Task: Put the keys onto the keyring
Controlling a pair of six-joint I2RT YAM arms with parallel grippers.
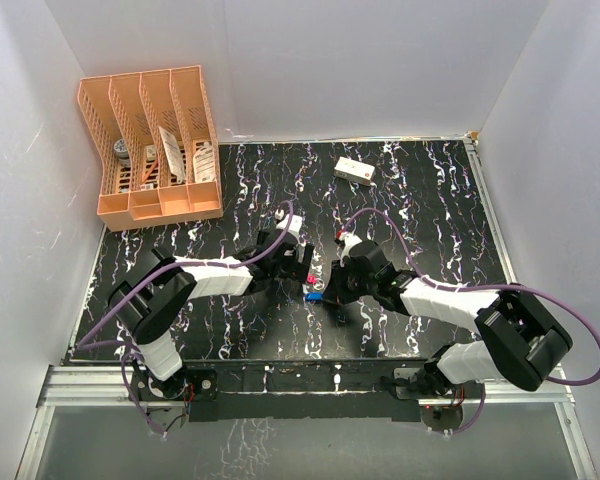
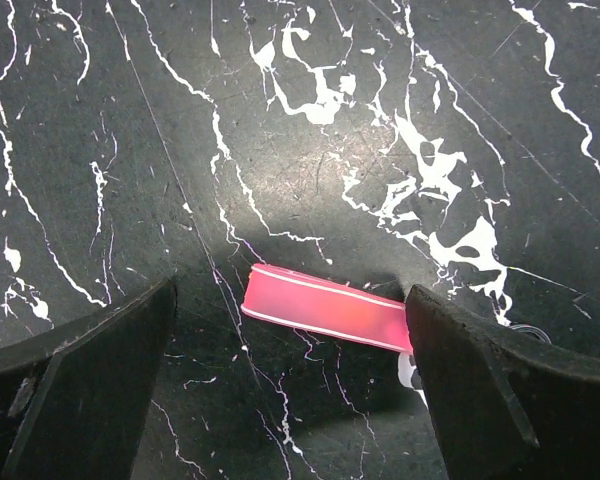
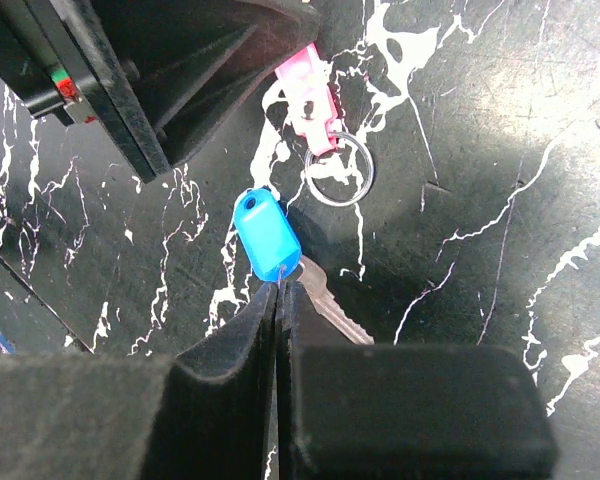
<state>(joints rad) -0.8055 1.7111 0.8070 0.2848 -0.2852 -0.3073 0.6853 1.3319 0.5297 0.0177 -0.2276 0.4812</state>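
Keys lie apart on the black marbled bench (image 1: 430, 210), both flat.

Pink key (image 2: 325, 310): sits between the fingers of the left hand (image 2: 290, 300), which is spread wide and holds nothing. Long axis runs crosswise, finger to finger, slightly tilted. One end is up against one finger (image 2: 480, 380); the other end stops short of the opposite finger. Keyring (image 3: 330, 200) is on the end at that finger.

Blue key (image 3: 266, 235): right at the tips of the right hand (image 3: 278, 300), which is closed tight. The tips meet where the blue head joins the silvery blade; cannot tell if anything is pinched. Long axis runs roughly straight out from the hand: the head points away, and the blade slants back alongside the fingers.

Keyring lies just past the blue head, between the two keys, and looks clear of the blue one.

Far off both hands: orange file rack (image 1: 150, 140), white box (image 1: 354, 171).
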